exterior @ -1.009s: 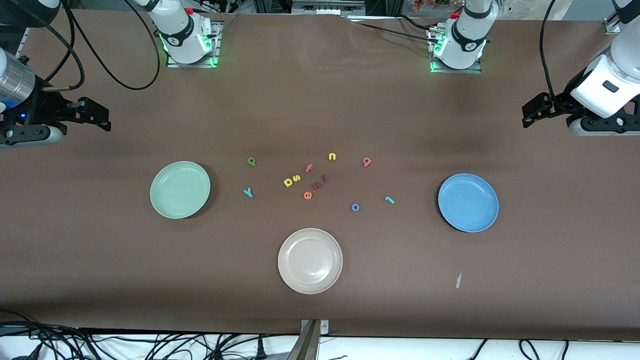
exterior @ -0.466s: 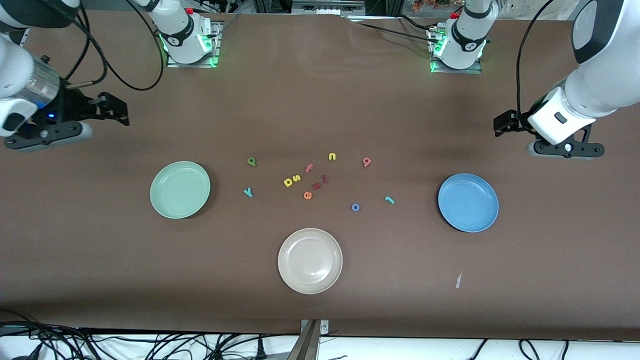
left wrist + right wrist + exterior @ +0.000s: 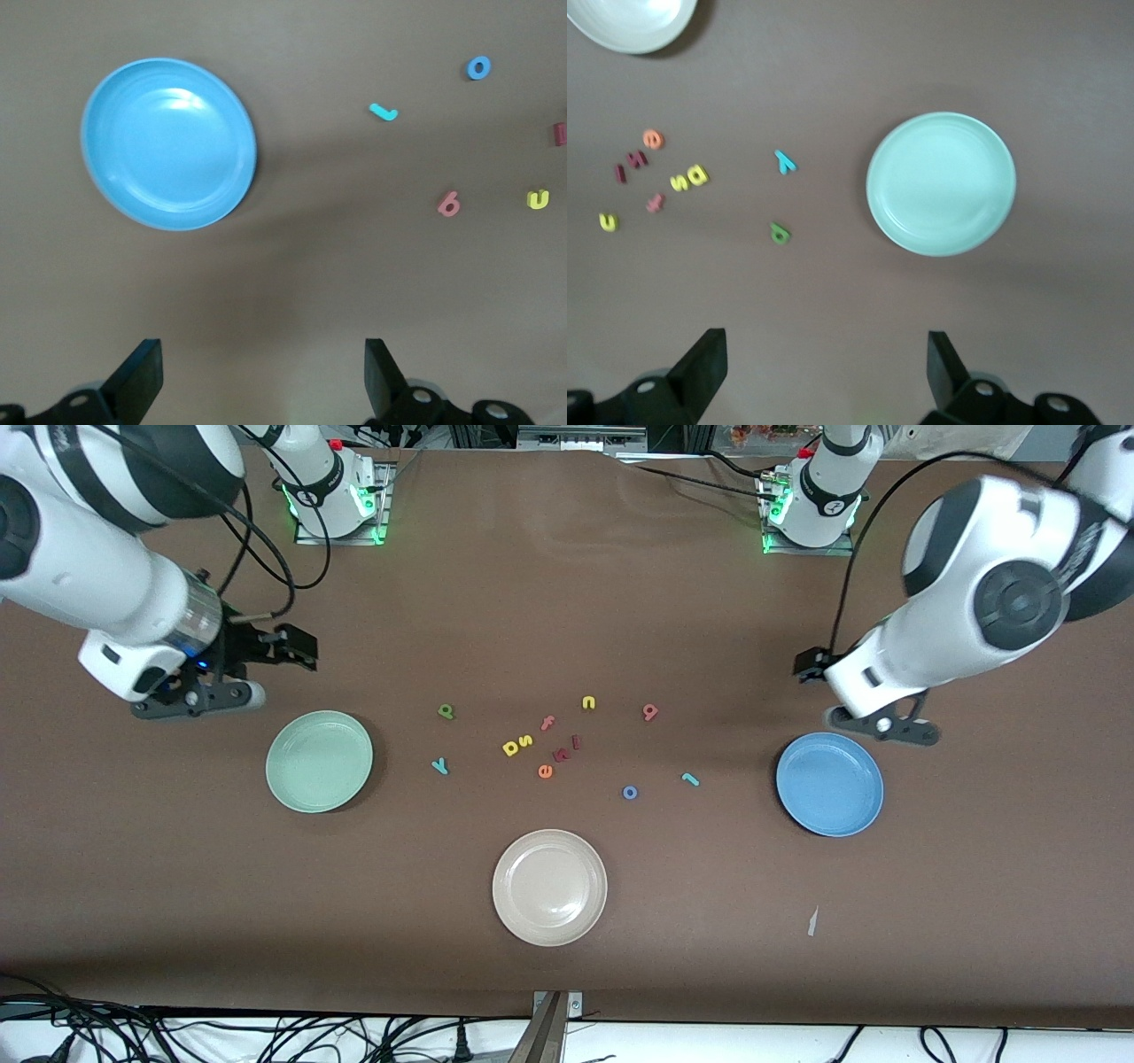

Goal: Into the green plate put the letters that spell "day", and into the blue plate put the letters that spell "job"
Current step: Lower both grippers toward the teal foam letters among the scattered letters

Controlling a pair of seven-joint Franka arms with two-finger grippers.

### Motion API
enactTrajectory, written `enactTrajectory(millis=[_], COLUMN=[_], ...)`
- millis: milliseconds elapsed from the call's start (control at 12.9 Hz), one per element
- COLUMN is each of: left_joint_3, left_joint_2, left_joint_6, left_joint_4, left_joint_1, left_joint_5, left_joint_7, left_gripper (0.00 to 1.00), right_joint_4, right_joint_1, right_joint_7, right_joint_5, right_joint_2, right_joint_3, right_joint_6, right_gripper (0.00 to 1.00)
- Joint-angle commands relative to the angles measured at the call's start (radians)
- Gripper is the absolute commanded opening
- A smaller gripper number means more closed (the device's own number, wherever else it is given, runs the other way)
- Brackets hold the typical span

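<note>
A dozen tiny foam letters (image 3: pixel 512 747) scattered.

The brown-topped bench (image 3: pixel 567 602) carries a round pale mint-green plate (image 3: pixel 319 761) toward the right arm's end, a round sky-blue plate (image 3: pixel 829 784) toward the left arm's end, and a round beige-white plate (image 3: pixel 549 887) between them, nearer the front camera. Small foam letters lie scattered between the plates: a yellow D (image 3: pixel 510 748), a dark green a (image 3: pixel 446 710), a teal Y (image 3: pixel 439 765), a teal j (image 3: pixel 690 779), a blue ring o (image 3: pixel 630 792), a pink-red b (image 3: pixel 650 711), an orange e (image 3: pixel 545 771) and a yellow n (image 3: pixel 588 702).

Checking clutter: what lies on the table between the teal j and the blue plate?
Nothing; bare table between teal j and blue plate, in the front view.
</note>
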Motion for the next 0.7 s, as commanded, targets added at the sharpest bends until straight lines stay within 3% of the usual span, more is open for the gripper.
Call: enactTrajectory(millis=[0, 388, 621], left_joint_3=[0.008, 0.010, 0.011], left_joint_2=[0.113, 0.276, 0.349], left_joint_6=[0.064, 0.318, 0.371], left_joint_4=[0.082, 0.082, 0.073], left_joint_1=[-0.061, -0.174, -0.193], left_joint_5=[-0.018, -0.002, -0.003], left_joint_7=[-0.009, -0.075, -0.076], left_gripper=[1.00, 1.00, 1.00], right_joint_4=[0.050, 0.046, 0.044], right_joint_1=[0.055, 0.122, 0.164], right_joint_7=[0.191, 0.410, 0.465], right_joint_5=[0.018, 0.022, 0.012], right_joint_2=[0.107, 0.223, 0.291], right_joint_3=[-0.005, -0.010, -0.011], right_joint_6=[0.061, 0.204, 0.267], right_gripper=[1.00, 1.00, 1.00])
